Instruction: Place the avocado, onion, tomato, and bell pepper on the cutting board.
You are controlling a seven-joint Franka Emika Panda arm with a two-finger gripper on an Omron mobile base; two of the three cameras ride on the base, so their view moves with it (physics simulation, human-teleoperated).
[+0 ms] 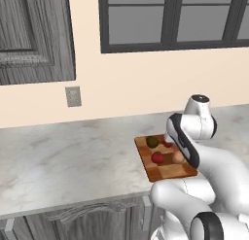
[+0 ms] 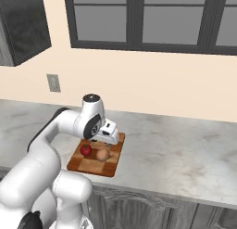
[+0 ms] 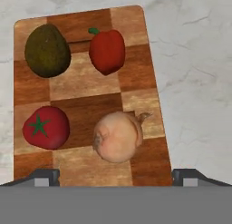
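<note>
**On the board: all four pieces, pincer released**

Over the cutting board (image 3: 136,82) my pincer (image 3: 115,175) hung with its tips spread wide, one at each lower corner of the hand view, nothing between them. It was empty, touching none of the produce.

The board lay flat on the marble counter (image 1: 63,161), near the front edge, below the window (image 2: 148,19). In the hand view the four items sat in a two-by-two layout, each apart from the others:
- avocado (image 3: 47,51): far left corner, dark olive, resting on the wood.
- bell pepper (image 3: 107,51): far right, red with a green stem, just beside the avocado.
- tomato (image 3: 46,127): near left, red with a green star-shaped calyx on top.
- onion (image 3: 117,136): near right, pale tan, lying on its side with the root tuft pointing toward the right edge of the board; closest to my tips.

From the left base view my forearm covered part of the board; the avocado (image 1: 152,142), tomato (image 1: 157,158) and onion (image 1: 178,157) were visible. From the right base view my hand hung just above the board's far end (image 2: 95,167), with the tomato (image 2: 85,150) and onion (image 2: 102,154) in front of it. A wall outlet (image 1: 73,96) sat above the counter to the left.
</note>
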